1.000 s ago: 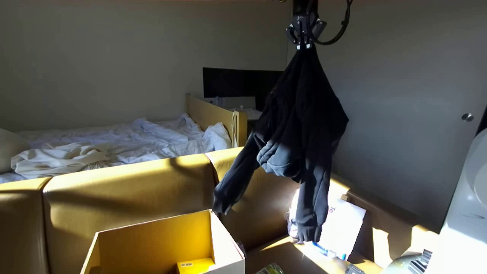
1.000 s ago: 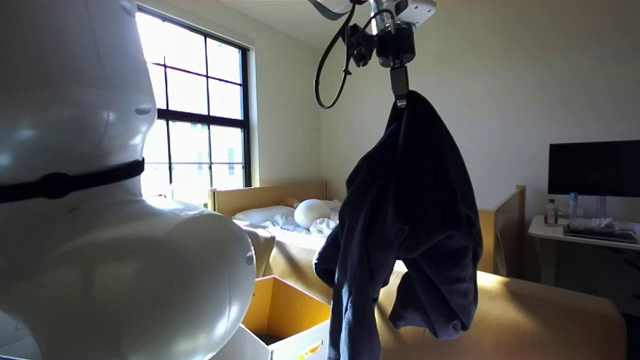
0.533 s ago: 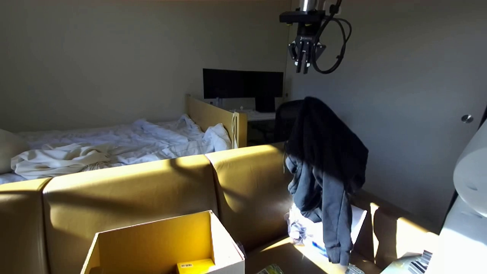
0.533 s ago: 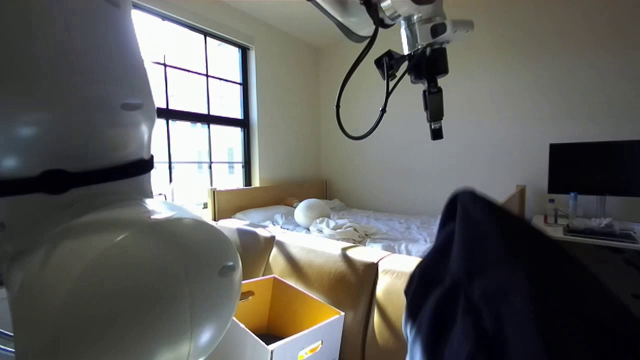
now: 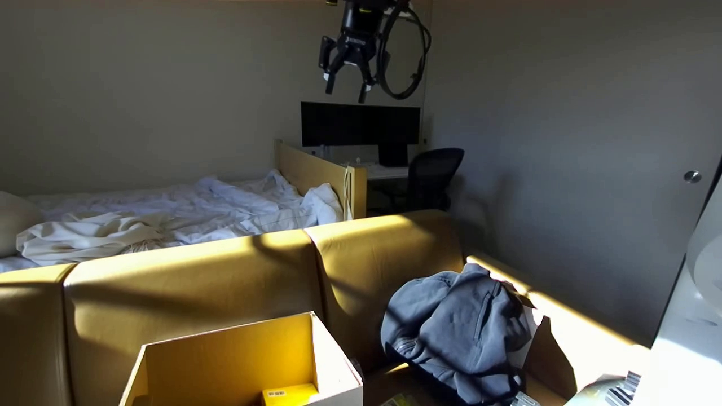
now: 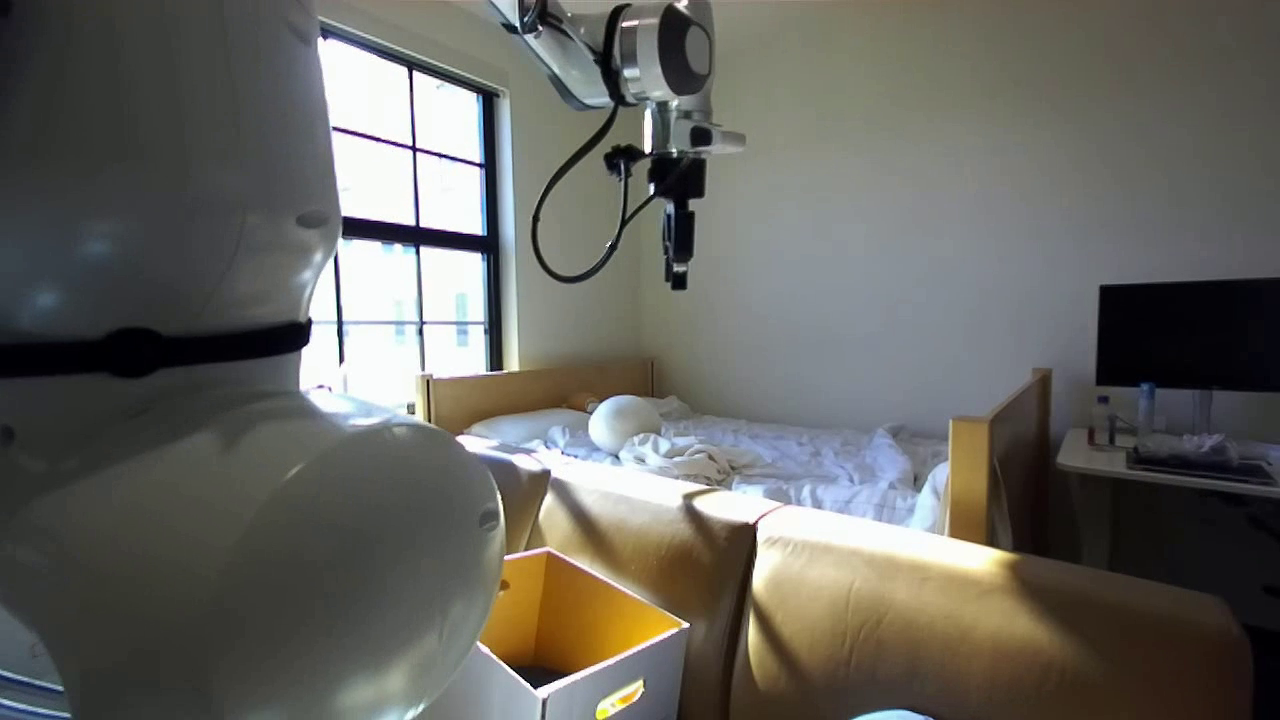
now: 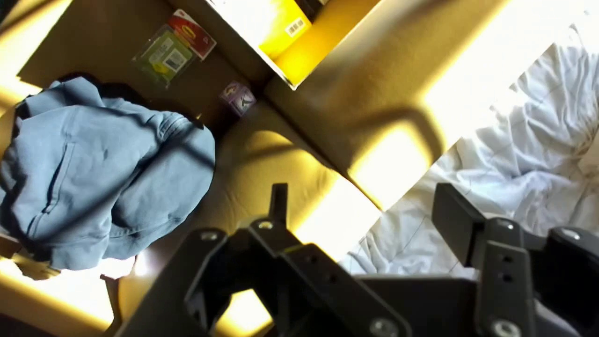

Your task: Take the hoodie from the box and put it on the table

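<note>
The dark grey-blue hoodie (image 5: 451, 327) lies crumpled on the brown couch seat, against the backrest and partly over a white item. In the wrist view the hoodie (image 7: 103, 173) is at the left, well away from the fingers. My gripper (image 5: 345, 96) hangs high above the couch, jaws wide apart with nothing between them, as the wrist view of the gripper (image 7: 360, 201) also shows. The white box (image 6: 620, 680), yellow-brown inside, stands uncovered on the couch. The only table in sight is a white desk (image 6: 1180, 460) in the background.
The couch backrest (image 5: 197, 293) runs behind the box, and a bed (image 5: 186, 208) lies beyond it. A yellow carton (image 5: 290, 393) sits inside the box. A small purple box (image 7: 237, 97) and a green package (image 7: 166, 58) lie near the hoodie.
One second ago the hoodie hung from my shut gripper. It has dropped onto the couch, seen mid-fall half a second ago. My gripper has opened and moved left in both exterior views.
</note>
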You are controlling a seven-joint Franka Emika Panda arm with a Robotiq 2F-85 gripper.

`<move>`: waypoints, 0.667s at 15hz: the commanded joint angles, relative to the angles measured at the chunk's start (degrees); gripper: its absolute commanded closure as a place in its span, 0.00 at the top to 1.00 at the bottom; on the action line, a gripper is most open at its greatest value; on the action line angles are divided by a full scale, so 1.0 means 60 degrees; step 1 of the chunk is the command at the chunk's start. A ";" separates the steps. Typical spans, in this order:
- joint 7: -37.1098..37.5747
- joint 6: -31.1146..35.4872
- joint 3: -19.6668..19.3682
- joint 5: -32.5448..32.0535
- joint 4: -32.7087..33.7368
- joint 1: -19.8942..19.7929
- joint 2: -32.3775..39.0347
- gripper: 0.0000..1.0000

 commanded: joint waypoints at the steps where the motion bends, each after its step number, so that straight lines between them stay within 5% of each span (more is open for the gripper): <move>1: -0.0402 0.0425 0.0870 0.0670 -0.0572 0.0660 0.0366 1.00; 7: -0.1785 0.1918 0.1907 0.1238 -0.1369 0.1809 0.2374 1.00; 10: -0.1974 0.2266 0.1956 -0.0197 -0.1435 0.2547 0.3767 1.00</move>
